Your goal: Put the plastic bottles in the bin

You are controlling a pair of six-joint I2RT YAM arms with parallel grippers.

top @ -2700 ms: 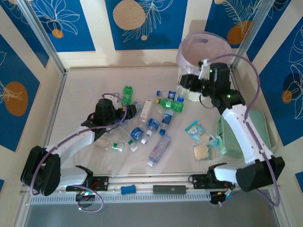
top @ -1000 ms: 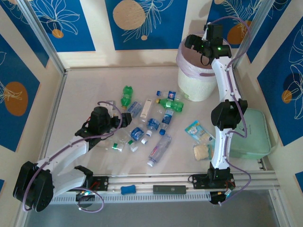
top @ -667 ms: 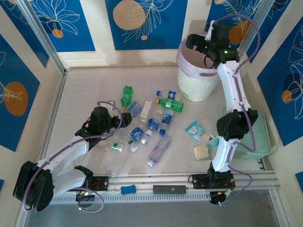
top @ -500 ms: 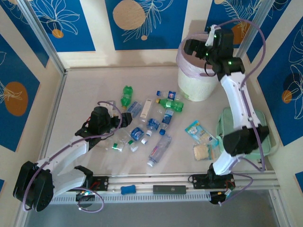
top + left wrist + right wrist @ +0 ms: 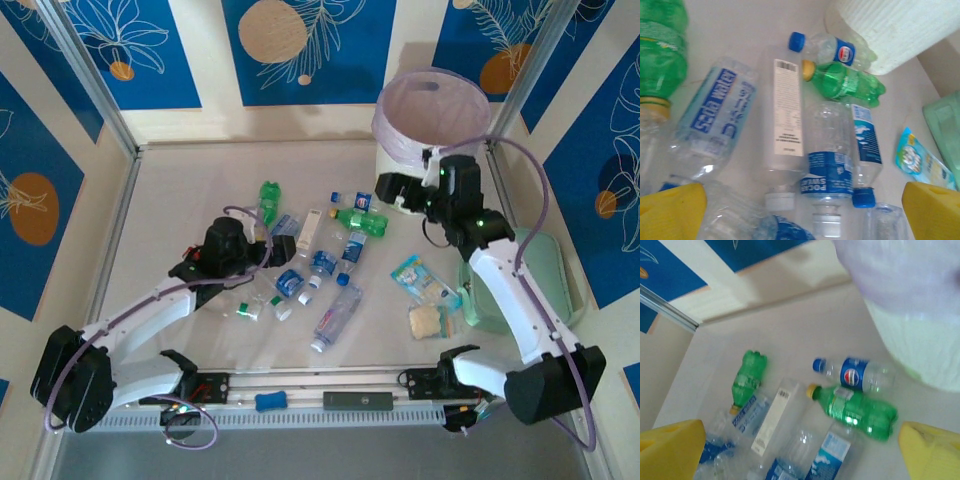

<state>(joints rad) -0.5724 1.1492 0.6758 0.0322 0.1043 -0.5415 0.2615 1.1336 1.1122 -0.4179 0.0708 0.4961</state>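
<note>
Several plastic bottles (image 5: pixel 318 262) lie scattered mid-table, clear ones with blue labels and green ones. The bin (image 5: pixel 431 140), white with a lilac liner, stands at the back right. My right gripper (image 5: pixel 392 190) hangs open just in front of the bin, above a green yellow-capped bottle (image 5: pixel 856 410) and a Pepsi bottle (image 5: pixel 855 375). My left gripper (image 5: pixel 272 240) is open low over the pile's left side. Beneath its spread yellow fingertips (image 5: pixel 673 210) lie a Pocari Sweat bottle (image 5: pixel 830 167) and a white-labelled bottle (image 5: pixel 786 122). Neither gripper touches anything.
One blue-and-white snack packet (image 5: pixel 418 279) and a tan biscuit-like piece (image 5: pixel 425 322) lie right of the bottles. A mint-green case (image 5: pixel 545 285) sits at the right edge under the right arm. Metal frame posts (image 5: pixel 95 95) and walls bound the table.
My right arm swung from over the bin's mouth to just in front of it, its gripper open throughout. My left gripper edged slightly further over the bottles.
</note>
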